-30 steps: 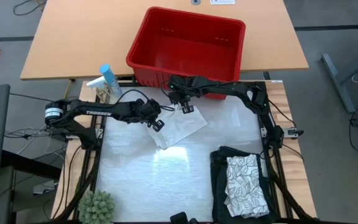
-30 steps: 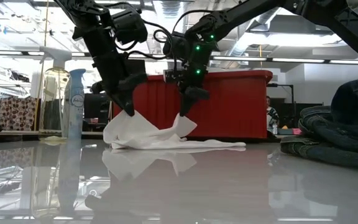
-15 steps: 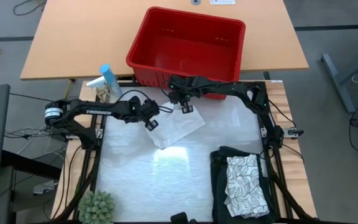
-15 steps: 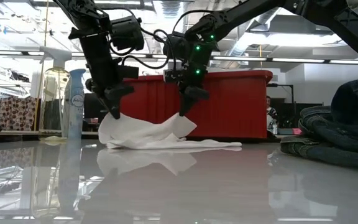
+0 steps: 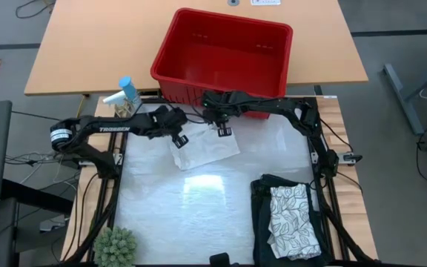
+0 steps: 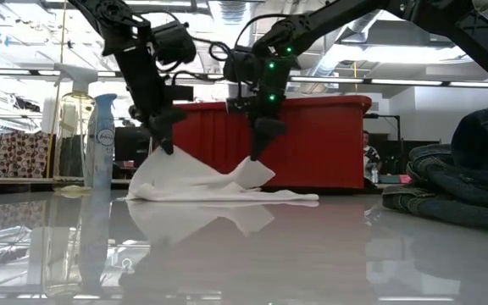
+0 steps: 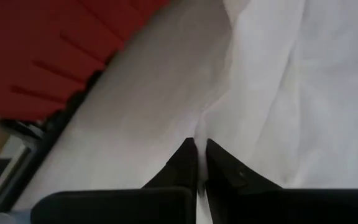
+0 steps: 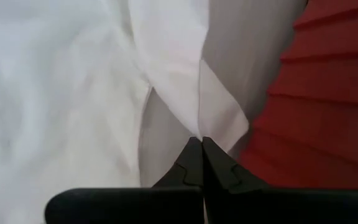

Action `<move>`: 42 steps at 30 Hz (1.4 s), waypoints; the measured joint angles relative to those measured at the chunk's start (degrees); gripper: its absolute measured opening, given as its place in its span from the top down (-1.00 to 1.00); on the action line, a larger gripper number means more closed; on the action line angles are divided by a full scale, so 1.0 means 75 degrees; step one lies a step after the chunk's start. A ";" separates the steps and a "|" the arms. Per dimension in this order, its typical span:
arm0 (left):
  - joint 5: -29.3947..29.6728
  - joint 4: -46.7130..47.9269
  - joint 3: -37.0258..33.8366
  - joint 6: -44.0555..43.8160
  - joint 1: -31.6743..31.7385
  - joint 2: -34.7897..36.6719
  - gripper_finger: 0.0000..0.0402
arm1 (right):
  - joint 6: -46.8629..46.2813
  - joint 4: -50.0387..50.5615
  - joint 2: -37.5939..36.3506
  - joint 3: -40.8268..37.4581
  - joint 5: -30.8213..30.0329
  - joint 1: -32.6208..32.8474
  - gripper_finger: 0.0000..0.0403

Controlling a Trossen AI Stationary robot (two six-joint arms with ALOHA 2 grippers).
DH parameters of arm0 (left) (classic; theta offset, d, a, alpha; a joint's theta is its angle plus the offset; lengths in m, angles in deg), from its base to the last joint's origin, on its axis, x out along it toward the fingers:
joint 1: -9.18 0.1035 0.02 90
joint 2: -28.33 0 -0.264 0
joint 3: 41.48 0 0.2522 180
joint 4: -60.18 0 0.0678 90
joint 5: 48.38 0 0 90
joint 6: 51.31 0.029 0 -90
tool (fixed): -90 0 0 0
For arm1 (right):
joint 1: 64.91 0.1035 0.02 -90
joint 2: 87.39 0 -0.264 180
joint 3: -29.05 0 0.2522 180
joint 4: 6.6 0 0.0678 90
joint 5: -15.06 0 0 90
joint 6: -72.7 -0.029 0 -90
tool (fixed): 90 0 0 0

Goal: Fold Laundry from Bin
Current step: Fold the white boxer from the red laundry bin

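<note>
A small plain whitish cloth [image 5: 204,149] [image 6: 195,183] lies on the glossy table just in front of the red bin [image 5: 224,53] [image 6: 320,140]. My two grippers are shut on its two far corners and hold them up. My left gripper [image 5: 179,140] [image 6: 167,147] has one corner and my right gripper [image 5: 224,131] [image 6: 255,153] the other. At the near right, a white-grey leaf-patterned cloth [image 5: 293,219] lies folded on a dark garment [image 5: 264,194] [image 6: 456,182]. My left gripper pinches the cloth's far left corner [image 7: 199,129] between its two fingers, slanting down from the table's left side. That corner is raised and the cloth slopes down from it to the table. My right gripper pinches the cloth's far right corner [image 8: 211,121] between its fingertips, coming steeply from above. The corner stands lifted [image 6: 259,169]. The cloth sags between the two holds, and its near part [image 6: 227,196] rests on the table.
A spray bottle [image 5: 127,92] [image 6: 100,140] stands at the table's far left corner and a small green plant [image 5: 116,247] at the near left. The bin's front wall rises right behind both grippers. Bare table [image 5: 191,215] lies in front of the cloth.
My left gripper has carried its corner toward the table's far left and rolled its wrist. The cloth has spread wider between the two holds, and its near part has slid toward the bin. My right gripper has stayed in place, still shut on its corner.
</note>
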 joint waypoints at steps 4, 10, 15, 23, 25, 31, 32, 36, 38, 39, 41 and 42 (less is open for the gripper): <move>0.0003 -0.0010 0.0088 0.0112 0.0001 0.0418 1.00 | -0.0001 0.0211 0.0000 0.0000 -0.0003 -0.0006 0.92; -0.0181 0.0450 0.0088 0.0168 -0.0116 0.0986 1.00 | 0.0002 0.0338 -0.0353 -0.0012 0.0163 -0.0014 0.92; -0.0168 0.0665 0.0094 0.0128 -0.0384 0.0959 1.00 | -0.0168 0.0463 -0.0750 -0.0015 0.0470 -0.0018 0.92; 0.0092 0.0593 0.0094 -0.0420 -0.0924 0.0875 1.00 | -0.0284 0.0992 -0.0994 0.0006 0.0340 0.0111 0.92; 0.0128 0.0593 0.0094 -0.0561 -0.1098 0.0888 1.00 | -0.0367 0.1127 -0.0994 0.0006 0.0346 0.0132 0.92; 0.0255 0.0434 0.0094 -0.0907 -0.1632 0.0890 1.00 | -0.0749 0.1444 -0.0991 -0.0079 0.0946 0.0276 0.92; 0.0256 0.0431 0.0094 -0.0993 -0.1717 0.0890 1.00 | -0.0774 0.1534 -0.0991 -0.0079 0.0979 0.0313 0.92; 0.0259 0.0427 0.0094 -0.1247 -0.2082 0.0890 1.00 | -0.0805 0.2061 -0.0991 -0.0079 0.0995 0.0456 0.92; 0.0256 0.0430 0.0094 -0.1385 -0.2263 0.0890 1.00 | -0.0805 0.2254 -0.0991 -0.0082 0.0997 0.0533 0.92; 0.0259 0.0430 0.0094 -0.1450 -0.2353 0.0890 1.00 | -0.0809 0.2319 -0.0991 -0.0082 0.0996 0.0582 0.92; 0.0257 0.0445 0.0094 -0.1509 -0.2538 0.0887 1.00 | -0.0855 0.2452 -0.0991 -0.0082 0.1011 0.0673 0.92; 0.0259 0.0460 0.0094 -0.1515 -0.2623 0.0883 1.00 | -0.0885 0.2535 -0.0991 -0.0082 0.1024 0.0709 0.92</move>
